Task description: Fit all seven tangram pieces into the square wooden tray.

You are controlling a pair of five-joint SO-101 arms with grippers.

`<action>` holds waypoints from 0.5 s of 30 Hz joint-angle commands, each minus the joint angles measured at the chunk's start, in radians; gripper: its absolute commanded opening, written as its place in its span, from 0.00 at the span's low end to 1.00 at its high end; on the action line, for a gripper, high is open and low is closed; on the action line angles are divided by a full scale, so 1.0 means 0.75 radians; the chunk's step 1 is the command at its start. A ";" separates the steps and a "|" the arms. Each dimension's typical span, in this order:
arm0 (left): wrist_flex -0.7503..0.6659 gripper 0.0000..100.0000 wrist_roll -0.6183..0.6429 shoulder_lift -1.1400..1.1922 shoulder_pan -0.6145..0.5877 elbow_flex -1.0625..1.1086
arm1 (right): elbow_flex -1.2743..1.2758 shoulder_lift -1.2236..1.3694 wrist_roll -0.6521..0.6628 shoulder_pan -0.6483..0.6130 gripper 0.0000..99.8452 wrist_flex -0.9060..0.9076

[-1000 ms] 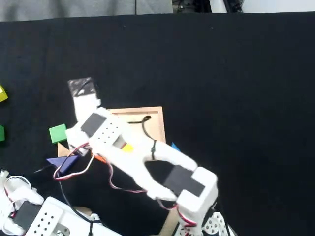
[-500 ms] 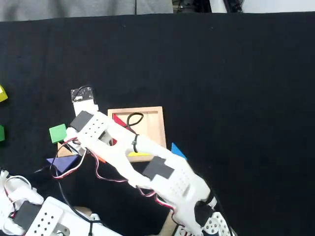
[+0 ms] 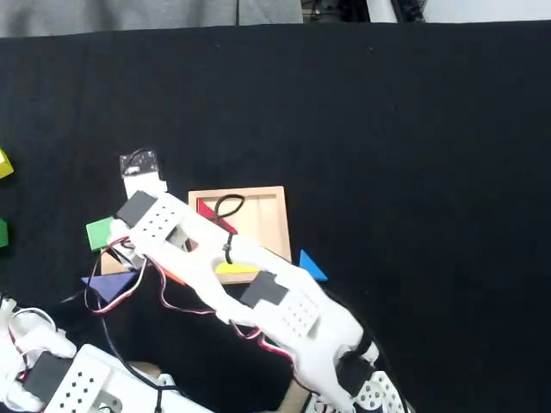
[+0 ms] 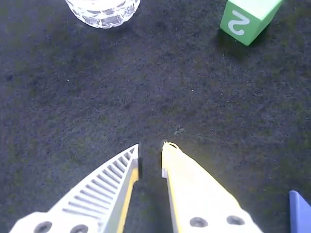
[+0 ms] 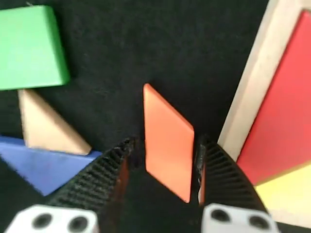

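Observation:
The square wooden tray [image 3: 281, 215] holds a red piece [image 3: 207, 211] and a yellow piece [image 3: 237, 269]. My right arm [image 3: 258, 288] stretches across the tray's near left corner. My right gripper [image 5: 164, 145] is open, with one finger on each side of the orange parallelogram [image 5: 167, 141], which lies on the cloth beside the tray rim [image 5: 252, 87]. Close by are a green piece [image 5: 29, 46], a tan triangle [image 5: 46, 126] and a dark blue triangle [image 5: 39, 162]. A light blue triangle [image 3: 312, 267] sits right of the tray. My left gripper [image 4: 150, 145] is shut and empty over bare cloth.
The left arm [image 3: 52, 374] rests at the near left corner. A green numbered die [image 4: 248, 17] and a clear ribbed glass dish [image 4: 103, 8] lie ahead of it. Small yellow [image 3: 4, 163] and green [image 3: 3, 232] objects sit at the table's left edge.
The right arm has folded down and forward, uncovering the tray. Its gripper has dropped lower beside the tray's left edge. The left arm has not moved.

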 commanded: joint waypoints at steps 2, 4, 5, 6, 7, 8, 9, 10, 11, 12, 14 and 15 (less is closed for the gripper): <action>0.006 0.09 0.010 -0.014 0.044 0.021 | -0.069 0.075 -0.010 0.012 0.20 0.010; 0.006 0.09 0.010 -0.014 0.044 0.021 | -0.099 0.107 -0.002 0.014 0.20 0.023; 0.006 0.09 0.010 -0.016 0.044 0.021 | -0.122 0.116 -0.002 0.016 0.20 0.041; 0.006 0.09 0.010 -0.016 0.044 0.021 | -0.142 0.124 -0.002 0.016 0.20 0.070; 0.006 0.09 0.010 -0.016 0.044 0.021 | -0.167 0.130 -0.002 0.016 0.20 0.094; 0.006 0.09 0.010 -0.016 0.044 0.021 | -0.191 0.138 -0.002 0.016 0.20 0.117; 0.006 0.09 0.010 -0.016 0.044 0.021 | -0.214 0.148 -0.002 0.016 0.20 0.137; 0.006 0.09 0.010 -0.016 0.044 0.021 | -0.236 0.159 -0.002 0.016 0.20 0.158; 0.006 0.09 0.010 -0.016 0.044 0.021 | -0.259 0.167 -0.002 0.016 0.19 0.178; 0.006 0.09 0.010 -0.016 0.044 0.021 | -0.283 0.177 -0.002 0.016 0.18 0.196; 0.006 0.09 0.010 -0.016 0.044 0.021 | -0.330 0.197 -0.002 0.016 0.12 0.227; 0.006 0.09 0.010 -0.016 0.044 0.021 | -0.351 0.210 -0.002 0.016 0.08 0.237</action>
